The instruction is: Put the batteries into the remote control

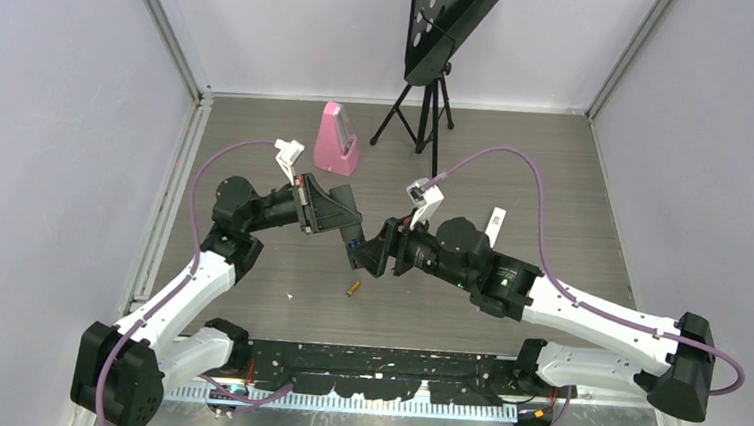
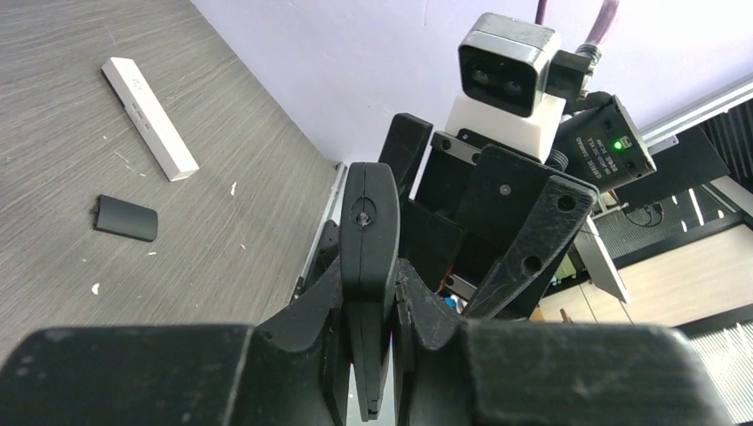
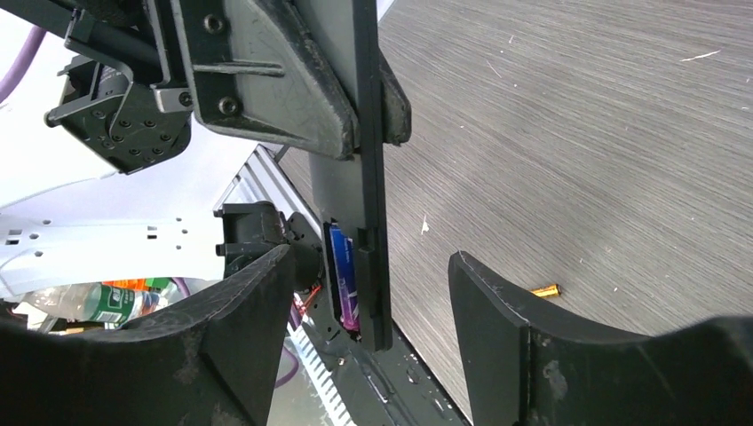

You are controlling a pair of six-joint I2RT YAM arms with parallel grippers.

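Note:
My left gripper point(image 2: 373, 284) is shut on the black remote control point(image 2: 369, 232), holding it edge-on above the table. In the right wrist view a purple-blue battery point(image 3: 344, 275) sits in the open compartment of the remote control point(image 3: 370, 186). My right gripper point(image 3: 373, 306) is open, with the remote's lower end between its fingers and a gap on each side. A gold battery point(image 1: 353, 289) lies on the table below both grippers and also shows as the gold battery point(image 3: 545, 290). The black back cover point(image 2: 126, 217) lies flat on the table. The two grippers, left gripper point(image 1: 338, 215) and right gripper point(image 1: 375, 251), meet mid-table.
A white box point(image 2: 149, 118) lies beyond the back cover. A pink wedge-shaped object point(image 1: 336, 140) and a black tripod stand point(image 1: 423, 106) stand at the back. Walls close in the left, right and far sides.

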